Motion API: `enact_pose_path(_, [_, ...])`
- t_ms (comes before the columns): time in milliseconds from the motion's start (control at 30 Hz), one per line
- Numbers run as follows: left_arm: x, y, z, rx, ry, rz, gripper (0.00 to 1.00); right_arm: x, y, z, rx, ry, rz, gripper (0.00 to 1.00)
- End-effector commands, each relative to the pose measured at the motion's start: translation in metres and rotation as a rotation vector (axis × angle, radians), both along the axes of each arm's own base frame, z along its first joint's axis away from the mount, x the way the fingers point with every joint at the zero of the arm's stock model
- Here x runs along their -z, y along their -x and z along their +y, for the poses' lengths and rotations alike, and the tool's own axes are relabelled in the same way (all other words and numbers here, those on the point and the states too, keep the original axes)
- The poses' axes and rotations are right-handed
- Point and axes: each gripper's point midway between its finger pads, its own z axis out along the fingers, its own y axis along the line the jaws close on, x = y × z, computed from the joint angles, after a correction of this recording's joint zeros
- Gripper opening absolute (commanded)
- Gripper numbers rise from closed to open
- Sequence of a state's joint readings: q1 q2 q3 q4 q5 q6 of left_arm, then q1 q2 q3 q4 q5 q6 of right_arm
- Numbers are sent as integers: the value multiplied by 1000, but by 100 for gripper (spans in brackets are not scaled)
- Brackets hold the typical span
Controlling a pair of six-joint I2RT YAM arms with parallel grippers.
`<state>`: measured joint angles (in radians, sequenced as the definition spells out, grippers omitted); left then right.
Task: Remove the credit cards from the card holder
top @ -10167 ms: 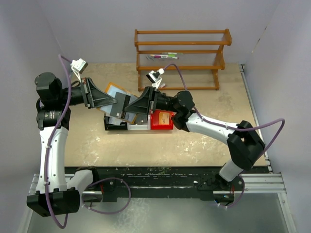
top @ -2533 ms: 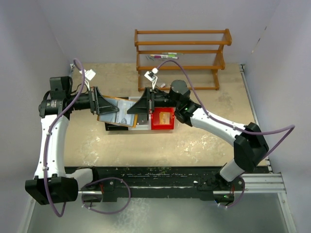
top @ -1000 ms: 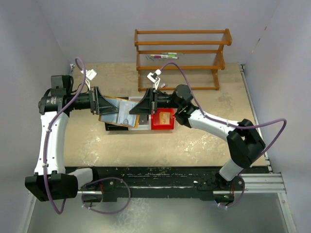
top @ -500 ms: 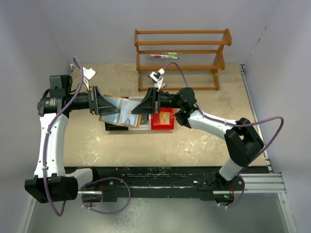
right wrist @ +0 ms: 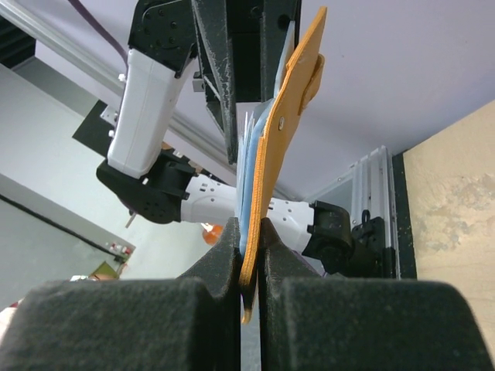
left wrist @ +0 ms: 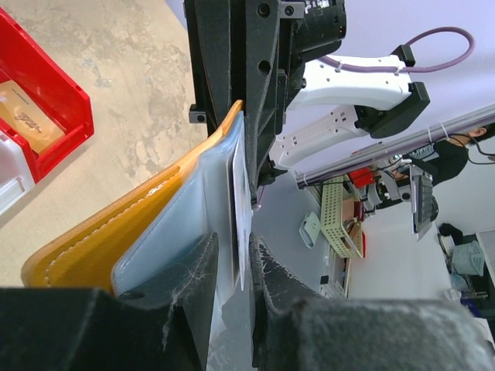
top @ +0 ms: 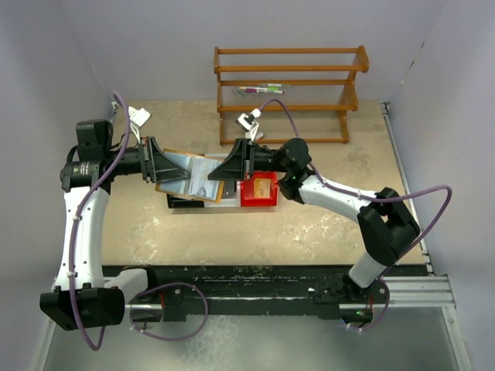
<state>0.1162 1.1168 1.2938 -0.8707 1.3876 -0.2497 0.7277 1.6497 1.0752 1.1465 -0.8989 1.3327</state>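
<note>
The tan-orange card holder (top: 195, 178) hangs open in the air between my two grippers, its pale blue-grey inside up. My right gripper (top: 222, 173) is shut on its orange outer flap, which stands edge-on in the right wrist view (right wrist: 290, 124), where the gripper (right wrist: 249, 228) pinches the flap's lower end. My left gripper (top: 172, 171) grips the opposite side. In the left wrist view, a thin whitish credit card (left wrist: 241, 182) sticks out of the blue-grey pocket (left wrist: 186, 224), and the left gripper (left wrist: 232, 241) is closed on the card's end with the pocket pressed beside it.
A red bin (top: 258, 201) holding a tan flat item stands below the right gripper, with a white bin (top: 224, 203) and a black one (top: 182, 202) beside it. A wooden rack (top: 290, 108) with a pen-like item stands at the back.
Since ten seconds ago the wallet has shifted left and the left arm has moved lower. Over the last second both grippers keep their hold, with only slight arm shifts.
</note>
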Motion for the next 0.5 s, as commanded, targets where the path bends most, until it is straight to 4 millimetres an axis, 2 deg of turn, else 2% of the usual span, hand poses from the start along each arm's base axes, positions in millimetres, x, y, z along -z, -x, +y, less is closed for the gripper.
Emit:
enact_pose_path(0, [-5,1,-1,12,4,-42,25,-24,-4,4,51,-34,-65,0])
enact_pose_path(200, [-12,4,-1,13,-12,-73,24,-20,-5,2,82,1,-83,0])
enact_pose_path(300, [-6,1,-1,6,-12,-53,24,-22,-7,3,91,-4,-81,0])
enact_pose_path(467, [4,-6,2,-22,-46,-55,24,-29,3,-1,50,-36,-102,0])
